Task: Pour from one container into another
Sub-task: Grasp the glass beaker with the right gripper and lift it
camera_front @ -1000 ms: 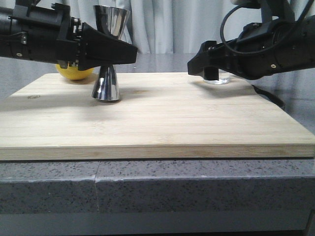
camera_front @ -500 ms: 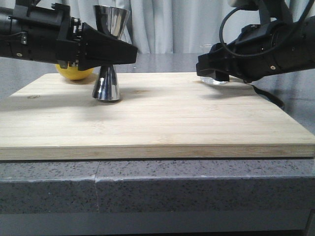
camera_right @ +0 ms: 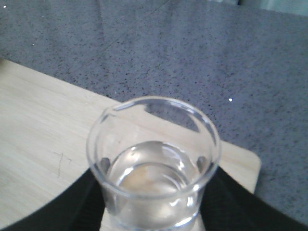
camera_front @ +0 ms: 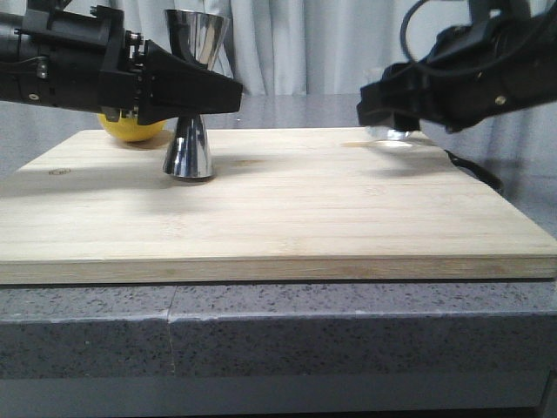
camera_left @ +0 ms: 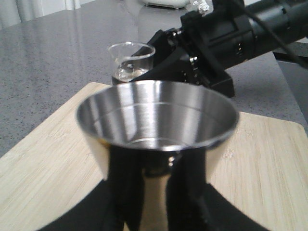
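Observation:
The steel jigger (camera_front: 190,157) stands upright on the wooden board (camera_front: 287,209) at the left, and my left gripper (camera_front: 207,92) is shut on its narrow waist. In the left wrist view its empty upper cup (camera_left: 156,120) fills the middle, with black fingers (camera_left: 125,183) on both sides of the waist. My right gripper (camera_front: 385,106) is shut on the clear glass beaker (camera_front: 398,134), held just above the board's far right corner. From the right wrist camera the beaker (camera_right: 154,163) is upright and part full of clear liquid. The beaker (camera_left: 130,60) also shows beyond the jigger.
A yellow round fruit (camera_front: 130,129) lies on the board behind the left gripper. A black cable (camera_front: 474,170) runs past the board's right edge. The board rests on a grey speckled counter (camera_front: 278,331); curtains hang behind.
My right gripper has risen and shifted slightly right, lifting the beaker off the board. The left gripper and jigger have not moved.

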`<control>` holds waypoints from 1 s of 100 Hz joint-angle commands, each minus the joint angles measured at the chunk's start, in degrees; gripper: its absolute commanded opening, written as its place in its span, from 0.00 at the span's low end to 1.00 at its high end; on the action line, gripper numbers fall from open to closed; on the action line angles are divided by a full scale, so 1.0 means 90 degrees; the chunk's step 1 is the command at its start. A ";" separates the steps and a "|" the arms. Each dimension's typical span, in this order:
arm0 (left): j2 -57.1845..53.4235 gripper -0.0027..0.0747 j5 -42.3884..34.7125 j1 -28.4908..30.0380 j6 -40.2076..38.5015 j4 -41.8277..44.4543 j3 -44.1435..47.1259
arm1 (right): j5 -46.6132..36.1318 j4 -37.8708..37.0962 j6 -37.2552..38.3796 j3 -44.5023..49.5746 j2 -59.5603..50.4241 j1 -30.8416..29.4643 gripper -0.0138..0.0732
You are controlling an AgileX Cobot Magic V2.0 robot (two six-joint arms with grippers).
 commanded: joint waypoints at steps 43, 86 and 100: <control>-0.0241 0.21 0.0747 -0.0044 -0.0019 -0.0441 -0.0175 | 0.2726 -0.0072 0.0021 -0.1319 -0.1596 0.0696 0.51; -0.0241 0.21 0.0747 -0.0044 -0.0019 -0.0441 -0.0175 | 0.5429 -0.0074 -0.0130 -0.3096 -0.1560 0.1826 0.51; -0.0241 0.21 0.0747 -0.0044 -0.0019 -0.0441 -0.0175 | 0.6196 0.0031 -0.0495 -0.3657 -0.1423 0.2146 0.51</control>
